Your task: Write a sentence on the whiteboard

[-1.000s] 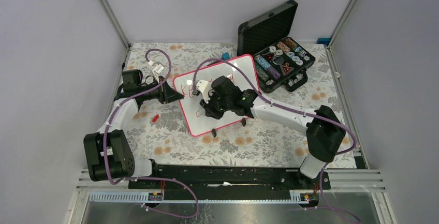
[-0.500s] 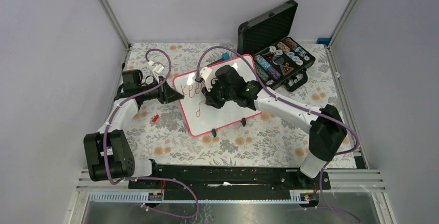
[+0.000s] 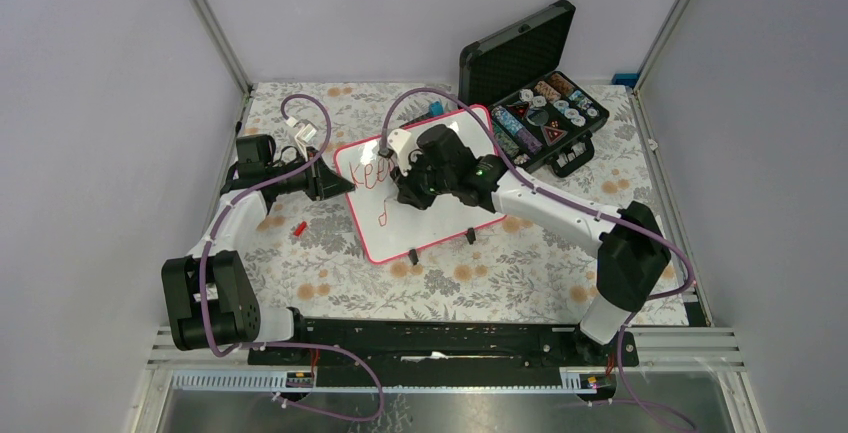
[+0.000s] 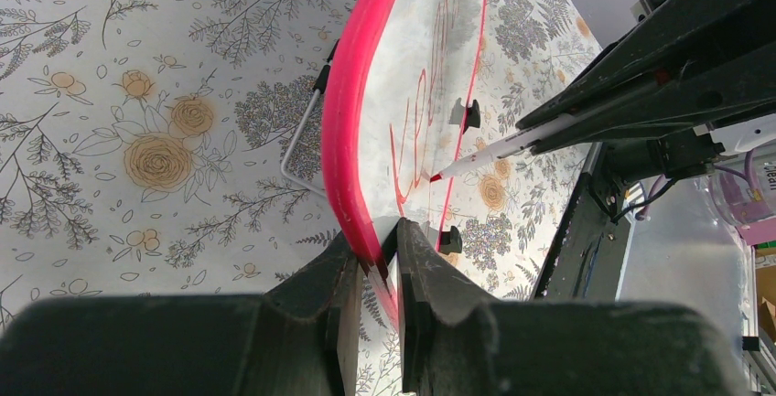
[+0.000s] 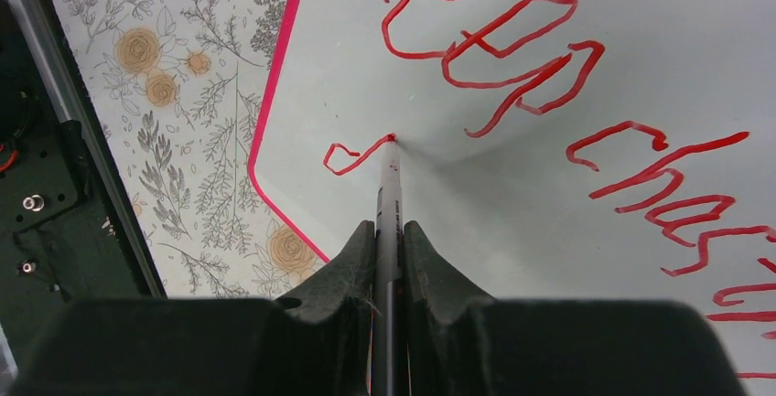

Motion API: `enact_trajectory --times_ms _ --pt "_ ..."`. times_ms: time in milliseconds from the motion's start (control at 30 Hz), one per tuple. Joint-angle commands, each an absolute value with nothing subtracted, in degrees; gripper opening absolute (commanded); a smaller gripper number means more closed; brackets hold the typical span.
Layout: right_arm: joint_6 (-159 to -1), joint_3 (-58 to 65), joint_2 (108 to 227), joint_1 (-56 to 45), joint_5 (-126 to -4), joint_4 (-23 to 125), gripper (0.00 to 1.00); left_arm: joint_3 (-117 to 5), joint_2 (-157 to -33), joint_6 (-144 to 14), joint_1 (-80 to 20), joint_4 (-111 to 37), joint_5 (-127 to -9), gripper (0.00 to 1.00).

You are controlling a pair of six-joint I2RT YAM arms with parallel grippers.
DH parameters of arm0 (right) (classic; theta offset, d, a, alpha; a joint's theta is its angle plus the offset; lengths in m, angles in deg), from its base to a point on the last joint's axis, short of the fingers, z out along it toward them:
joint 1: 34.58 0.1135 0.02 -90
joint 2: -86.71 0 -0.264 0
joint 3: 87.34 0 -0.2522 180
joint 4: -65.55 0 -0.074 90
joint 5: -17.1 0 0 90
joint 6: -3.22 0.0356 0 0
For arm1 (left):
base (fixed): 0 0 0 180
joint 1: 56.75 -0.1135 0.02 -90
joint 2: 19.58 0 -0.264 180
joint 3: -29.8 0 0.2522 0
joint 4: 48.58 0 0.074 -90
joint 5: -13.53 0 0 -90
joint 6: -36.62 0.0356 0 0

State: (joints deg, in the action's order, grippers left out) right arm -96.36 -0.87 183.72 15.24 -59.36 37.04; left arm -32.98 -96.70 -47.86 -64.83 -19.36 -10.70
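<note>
Floral tablecloth, grey walls around. Whiteboard mid-table, near open black case. Left gripper pinching its pink edge; right gripper clamped on red marker, tip touching board. Only in right wrist view: sentence legible, "Keep chas…". Only from overhead: small red piece on cloth.

Shifted right gripper, slim red-tipped white marker in grip, from middle of glossy white pink-framed rectangular whiteboard toward its far edge. Extended red curled stroke on second line, uncovering rest of first word of red handwritten sentence. Nudged right elbow slightly.
</note>
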Motion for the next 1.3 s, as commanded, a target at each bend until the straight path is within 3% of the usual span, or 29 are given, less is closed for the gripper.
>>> enact_trajectory --times_ms 0,1267 --pt "-96.4 0.5 181.8 14.9 -58.5 38.0 0.0 -33.5 -96.0 -45.1 -64.4 -21.9 -11.2 0.0" --pt "-98.7 2.2 179.5 16.4 -57.5 35.9 0.0 -33.5 -95.2 -45.3 -64.1 -22.0 -11.1 0.0"
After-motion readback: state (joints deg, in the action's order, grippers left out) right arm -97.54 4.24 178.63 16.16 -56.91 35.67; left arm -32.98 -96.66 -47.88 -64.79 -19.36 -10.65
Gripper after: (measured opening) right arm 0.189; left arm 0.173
